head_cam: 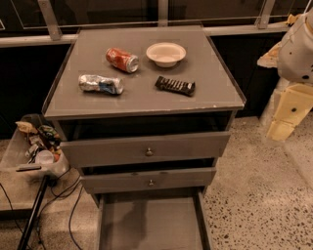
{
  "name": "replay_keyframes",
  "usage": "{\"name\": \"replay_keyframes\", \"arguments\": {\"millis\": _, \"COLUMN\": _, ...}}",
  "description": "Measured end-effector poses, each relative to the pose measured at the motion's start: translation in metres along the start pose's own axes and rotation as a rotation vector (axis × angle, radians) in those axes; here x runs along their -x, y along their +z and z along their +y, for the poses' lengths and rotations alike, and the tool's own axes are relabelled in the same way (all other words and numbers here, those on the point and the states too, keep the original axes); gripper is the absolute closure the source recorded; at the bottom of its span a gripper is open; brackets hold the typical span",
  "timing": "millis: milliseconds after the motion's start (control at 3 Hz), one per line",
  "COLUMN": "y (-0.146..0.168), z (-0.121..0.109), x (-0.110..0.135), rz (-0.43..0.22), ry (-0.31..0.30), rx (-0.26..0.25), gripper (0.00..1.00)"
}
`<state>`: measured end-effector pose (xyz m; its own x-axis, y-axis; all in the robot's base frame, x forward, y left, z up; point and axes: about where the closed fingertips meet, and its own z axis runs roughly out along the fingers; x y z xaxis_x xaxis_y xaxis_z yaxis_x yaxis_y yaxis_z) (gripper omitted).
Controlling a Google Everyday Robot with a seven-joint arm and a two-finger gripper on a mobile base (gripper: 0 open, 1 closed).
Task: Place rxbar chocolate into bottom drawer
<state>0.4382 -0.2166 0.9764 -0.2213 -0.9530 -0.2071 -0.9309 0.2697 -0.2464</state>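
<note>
The rxbar chocolate (175,86) lies on the cabinet (146,101) — gripper (287,117) well apart beside it (spread: fully open).

Speckled floor (254,195) is spreading around the grey cabinet (146,149), dark glass panels (107,10) are running behind, cables (73,205) are trailing left, and the claw (286,114) is hanging right of the worktop (146,100).

Cropped, shadowed or too small to read

Cut by the bottom edge of the frame: bottom drawer (149,222), front end out of view. Cropped at the right edge, mid-height, well clear of the worktop (146,105): pincer (282,124), arm above it likewise cut. Too small to read: pale lettering on the rxbar chocolate (175,86). Lost in shadow: insides of the upper drawers (146,149). Lower left, hard to tell apart: clutter in a bin (19,163).
</note>
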Motion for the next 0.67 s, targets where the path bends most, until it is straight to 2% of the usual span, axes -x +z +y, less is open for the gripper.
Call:
{"name": "replay_keyframes", "arguments": {"millis": 333, "y": 0.0, "z": 0.0, "x": 0.0, "rz": -0.001, "ry": 0.0, "rx": -0.002, "gripper": 0.0}}
{"name": "replay_keyframes", "arguments": {"millis": 667, "y": 0.001, "z": -0.009, "x": 0.015, "rz": -0.045, "ry": 0.004, "rx": -0.021, "gripper": 0.0}}
